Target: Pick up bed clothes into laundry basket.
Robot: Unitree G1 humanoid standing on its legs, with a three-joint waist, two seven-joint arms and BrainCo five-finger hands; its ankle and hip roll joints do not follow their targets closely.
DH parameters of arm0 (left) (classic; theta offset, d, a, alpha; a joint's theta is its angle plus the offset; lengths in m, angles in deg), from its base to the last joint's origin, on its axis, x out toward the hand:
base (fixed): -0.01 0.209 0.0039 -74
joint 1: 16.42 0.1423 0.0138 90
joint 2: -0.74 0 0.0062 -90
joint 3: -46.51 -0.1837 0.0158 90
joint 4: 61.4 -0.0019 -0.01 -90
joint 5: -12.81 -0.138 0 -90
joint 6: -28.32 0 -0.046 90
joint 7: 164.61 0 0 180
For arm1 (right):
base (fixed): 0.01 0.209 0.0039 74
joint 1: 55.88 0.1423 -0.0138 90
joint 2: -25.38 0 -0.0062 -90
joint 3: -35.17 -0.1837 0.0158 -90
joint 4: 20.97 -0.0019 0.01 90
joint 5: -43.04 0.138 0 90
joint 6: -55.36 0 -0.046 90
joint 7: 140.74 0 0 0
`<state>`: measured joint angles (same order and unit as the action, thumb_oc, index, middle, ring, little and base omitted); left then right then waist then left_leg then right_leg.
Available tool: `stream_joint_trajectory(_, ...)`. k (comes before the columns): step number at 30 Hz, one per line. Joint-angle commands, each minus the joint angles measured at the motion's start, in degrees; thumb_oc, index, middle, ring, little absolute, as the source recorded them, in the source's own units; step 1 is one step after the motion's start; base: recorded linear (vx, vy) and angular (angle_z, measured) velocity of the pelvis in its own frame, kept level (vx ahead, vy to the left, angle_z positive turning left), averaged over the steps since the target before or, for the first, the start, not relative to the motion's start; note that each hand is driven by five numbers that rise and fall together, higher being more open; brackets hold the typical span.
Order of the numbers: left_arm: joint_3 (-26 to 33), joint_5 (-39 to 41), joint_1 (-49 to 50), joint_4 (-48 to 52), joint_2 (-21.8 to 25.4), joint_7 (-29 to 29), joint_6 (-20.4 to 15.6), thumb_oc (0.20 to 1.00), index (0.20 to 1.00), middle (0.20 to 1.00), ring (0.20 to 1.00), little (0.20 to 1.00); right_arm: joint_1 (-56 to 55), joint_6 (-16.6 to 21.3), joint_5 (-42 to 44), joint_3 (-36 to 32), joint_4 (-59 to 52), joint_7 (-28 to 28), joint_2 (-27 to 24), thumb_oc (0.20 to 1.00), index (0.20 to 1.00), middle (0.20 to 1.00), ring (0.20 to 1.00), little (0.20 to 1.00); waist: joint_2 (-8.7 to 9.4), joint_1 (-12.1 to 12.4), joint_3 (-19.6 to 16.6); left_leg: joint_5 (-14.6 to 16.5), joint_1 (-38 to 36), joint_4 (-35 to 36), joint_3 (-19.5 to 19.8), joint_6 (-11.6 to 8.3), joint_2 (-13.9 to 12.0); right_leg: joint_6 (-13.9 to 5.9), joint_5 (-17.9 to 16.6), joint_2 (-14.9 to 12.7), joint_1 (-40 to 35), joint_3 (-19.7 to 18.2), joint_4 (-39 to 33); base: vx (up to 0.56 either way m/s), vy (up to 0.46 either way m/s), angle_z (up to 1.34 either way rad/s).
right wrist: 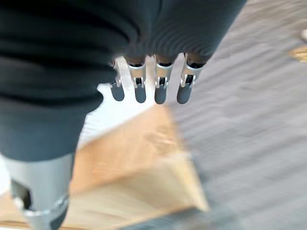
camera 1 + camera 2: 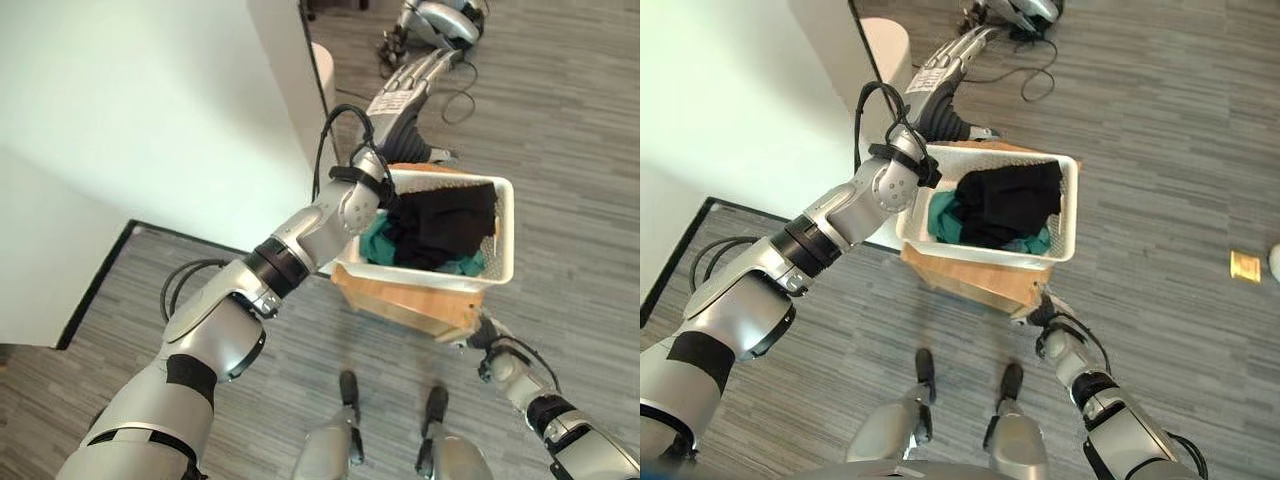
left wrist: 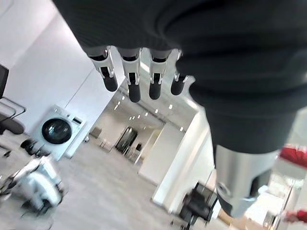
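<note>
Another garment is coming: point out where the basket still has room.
The white laundry basket is crowded: black clothes and teal cloth fill most of it. A small bare patch lies along its wall nearest the left hand.

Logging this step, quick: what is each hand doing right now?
Left hand: open, fingers straight, holding nothing, raised beyond the laundry basket.
Right hand: open, empty, by the wooden stand.

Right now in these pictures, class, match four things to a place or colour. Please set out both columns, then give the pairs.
1. laundry basket
2. black garment
3. teal garment
4. left hand

a. in the basket, partly under the black one
b. white, on a wooden stand
c. fingers straight, raised beyond the basket
d. lying on top in the basket

Pairs: 1-b, 2-d, 3-a, 4-c
</note>
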<state>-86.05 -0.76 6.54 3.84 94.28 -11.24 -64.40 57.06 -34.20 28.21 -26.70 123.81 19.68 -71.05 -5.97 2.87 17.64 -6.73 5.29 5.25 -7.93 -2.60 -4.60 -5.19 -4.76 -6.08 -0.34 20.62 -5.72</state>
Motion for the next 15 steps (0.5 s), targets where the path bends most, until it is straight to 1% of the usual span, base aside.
stream_joint_trajectory(1, 4.9, 5.6, -0.7, -1.3, -3.7, -0.6, -3.6, 1.000, 1.000, 1.000, 1.000, 1.000, -2.0, 0.8, 0.9, 0.6, -0.2, -0.2, 1.1, 1.000, 1.000, 1.000, 1.000, 1.000, 0.81, 3.3, -3.1, -0.5, -0.4, -0.3, -0.1, -5.27, -3.7, -5.35, 5.8, -1.4, -4.9, 2.4, 0.7, 0.01, -0.066, 0.32)
stream_joint_trajectory(4, 7.9, 9.5, 4.5, 6.8, -3.6, -0.1, -5.5, 1.000, 1.000, 1.000, 1.000, 1.000, -3.5, 0.6, 0.5, 0.6, -1.5, 0.1, 2.1, 1.000, 1.000, 1.000, 1.000, 1.000, 0.04, 5.3, -3.8, -1.3, -0.6, -0.3, 1.4, -5.74, -3.6, -4.84, 6.5, -0.9, -6.4, 4.0, 0.7, 0.00, -0.053, 0.29)
stream_joint_trajectory(5, 10.1, 11.0, 7.8, 10.1, -3.5, 0.0, -6.4, 1.000, 1.000, 1.000, 1.000, 1.000, -3.9, 0.8, 0.3, 0.5, -3.2, 0.2, 2.5, 1.000, 1.000, 1.000, 1.000, 1.000, -0.58, 6.8, -4.1, -1.9, -0.6, -0.3, 2.3, -6.05, -3.5, -4.53, 6.9, -0.8, -7.2, 5.0, 0.7, 0.00, -0.053, 0.38)
stream_joint_trajectory(6, 11.3, 11.6, 9.9, 12.1, -3.0, -0.1, -6.7, 1.000, 1.000, 1.000, 1.000, 1.000, -4.1, 0.8, 0.4, 0.3, -4.0, 0.1, 2.6, 1.000, 1.000, 1.000, 1.000, 1.000, -0.91, 7.5, -4.3, -2.2, -0.7, -0.3, 2.7, -6.18, -3.5, -4.37, 7.2, -0.6, -7.6, 5.5, 0.7, 0.00, -0.047, 0.37)
stream_joint_trajectory(9, 15.2, 10.8, 19.2, 16.1, 0.1, -0.2, -6.5, 1.000, 1.000, 1.000, 1.000, 1.000, -4.5, 1.4, 1.1, -0.9, -6.9, -0.3, 3.3, 1.000, 1.000, 1.000, 1.000, 1.000, -1.86, 9.9, -4.6, -3.1, -0.5, -0.4, 4.1, -6.57, -3.5, -3.79, 7.7, -0.3, -8.5, 6.5, 0.7, -0.01, -0.041, 0.26)
stream_joint_trajectory(10, 15.4, 10.7, 19.8, 16.6, 0.3, -0.1, -6.3, 1.000, 1.000, 1.000, 1.000, 1.000, -4.8, 1.4, 1.1, -0.8, -7.0, -0.3, 3.4, 1.000, 1.000, 1.000, 1.000, 1.000, -1.85, 9.7, -4.8, -3.1, -0.6, -0.4, 4.2, -6.61, -3.5, -3.77, 7.8, -0.2, -8.6, 6.5, 0.7, -0.03, -0.036, 0.26)
stream_joint_trajectory(11, 18.0, 10.2, 28.6, 17.5, 0.2, 0.8, -6.3, 1.000, 1.000, 1.000, 1.000, 1.000, -4.7, 2.0, 1.8, -1.7, -8.5, -0.2, 4.4, 1.000, 1.000, 1.000, 1.000, 1.000, -2.34, 11.7, -4.7, -3.7, -0.3, -0.7, 4.8, -6.87, -3.6, -3.31, 8.1, 0.0, -9.1, 7.2, 0.7, -0.05, -0.028, 0.26)
stream_joint_trajectory(12, 19.3, 10.4, 34.7, 17.8, -0.1, 1.5, -6.5, 1.000, 1.000, 1.000, 1.000, 1.000, -4.6, 2.0, 1.7, -1.8, -9.0, -0.4, 4.9, 1.000, 1.000, 1.000, 1.000, 1.000, -2.74, 12.6, -4.4, -4.9, 0.0, -1.2, 5.8, -7.36, -3.5, -3.16, 8.3, 0.1, -9.5, 7.3, 0.7, -0.05, -0.029, 0.13)
stream_joint_trajectory(13, 19.4, 10.4, 35.3, 18.1, 0.0, 1.6, -6.4, 1.000, 1.000, 1.000, 1.000, 1.000, -4.9, 2.0, 1.6, -1.6, -9.1, -0.4, 4.9, 1.000, 1.000, 1.000, 1.000, 1.000, -2.78, 12.4, -4.6, -5.0, 0.0, -1.1, 5.9, -7.43, -3.5, -3.12, 8.3, 0.1, -9.5, 7.4, 0.7, -0.05, -0.012, 0.16)
stream_joint_trajectory(15, 20.6, 11.0, 45.2, 17.4, -0.6, 3.2, -6.6, 1.000, 1.000, 1.000, 1.000, 1.000, -4.9, 2.2, 1.3, -1.2, -9.3, 0.0, 5.4, 1.000, 1.000, 1.000, 1.000, 1.000, -2.90, 13.7, -4.1, -4.2, 0.0, -1.6, 8.0, -7.67, -2.7, -2.64, 8.9, 0.0, -10.1, 7.4, 0.7, -0.03, -0.037, 0.28)
